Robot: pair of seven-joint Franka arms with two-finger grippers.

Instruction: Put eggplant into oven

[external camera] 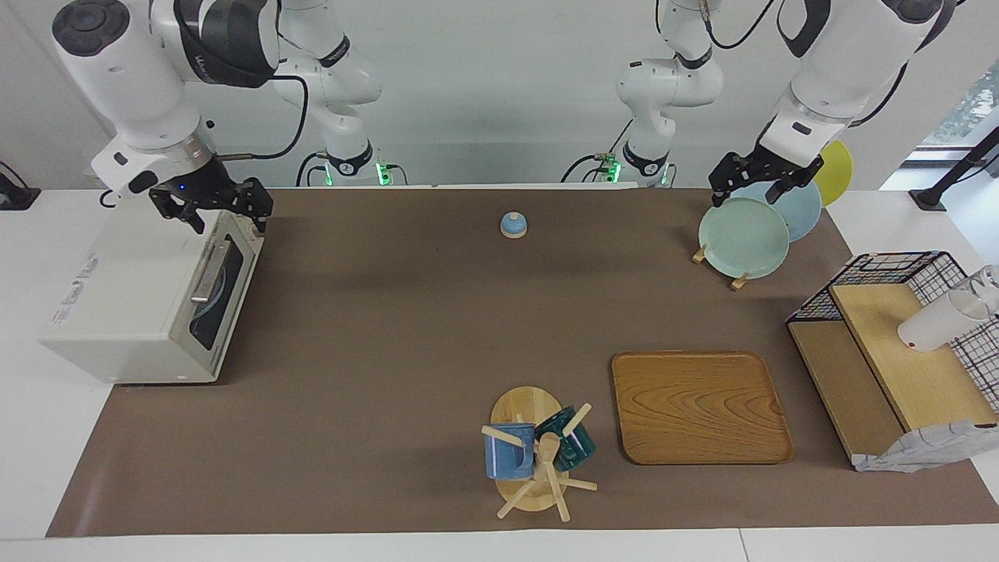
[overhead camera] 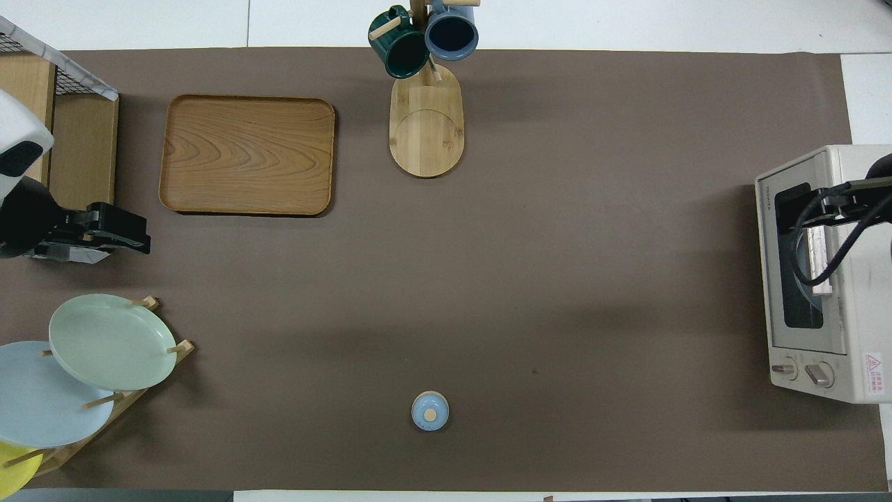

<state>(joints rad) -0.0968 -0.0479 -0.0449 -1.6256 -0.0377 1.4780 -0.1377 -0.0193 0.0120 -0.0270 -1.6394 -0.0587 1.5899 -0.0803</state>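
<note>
The off-white oven stands at the right arm's end of the table with its dark glass door shut. No eggplant shows in either view. My right gripper hangs open and empty over the oven's top front edge. Beside the plates in the rack at the left arm's end, my left gripper waits open and empty.
A small blue bell sits mid-table near the robots. A wooden tray and a mug tree with two mugs lie farther out. A plate rack and a wire shelf holding a white cup occupy the left arm's end.
</note>
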